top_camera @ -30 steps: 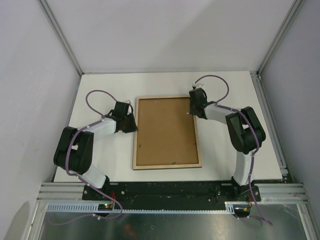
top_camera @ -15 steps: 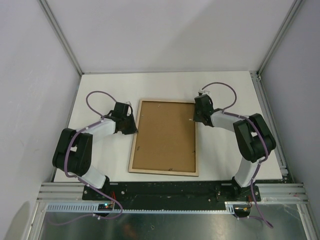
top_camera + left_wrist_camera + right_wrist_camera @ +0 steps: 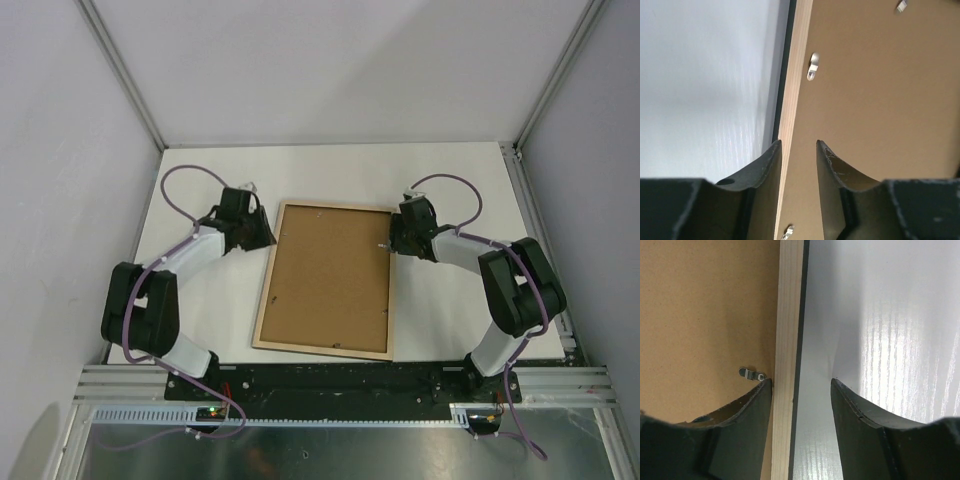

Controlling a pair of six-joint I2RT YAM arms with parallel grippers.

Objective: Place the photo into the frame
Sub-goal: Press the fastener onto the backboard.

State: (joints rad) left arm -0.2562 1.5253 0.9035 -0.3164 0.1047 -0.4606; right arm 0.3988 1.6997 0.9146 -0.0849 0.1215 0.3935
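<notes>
Top: frame (image 3: 320, 349) lies back-up mid-table (image 3: 450, 180), brown backing board (image 3: 325, 275) in it; left gripper (image 3: 266, 237) at its upper left rail, right gripper (image 3: 392, 243) at upper right rail

Left wrist: jaws narrowly apart, raised above the wood rail, metal clip (image 3: 812, 66) ahead

Right wrist: jaws wider, astride the rail, second clip (image 3: 752, 374) just beside the board-side jaw
</notes>
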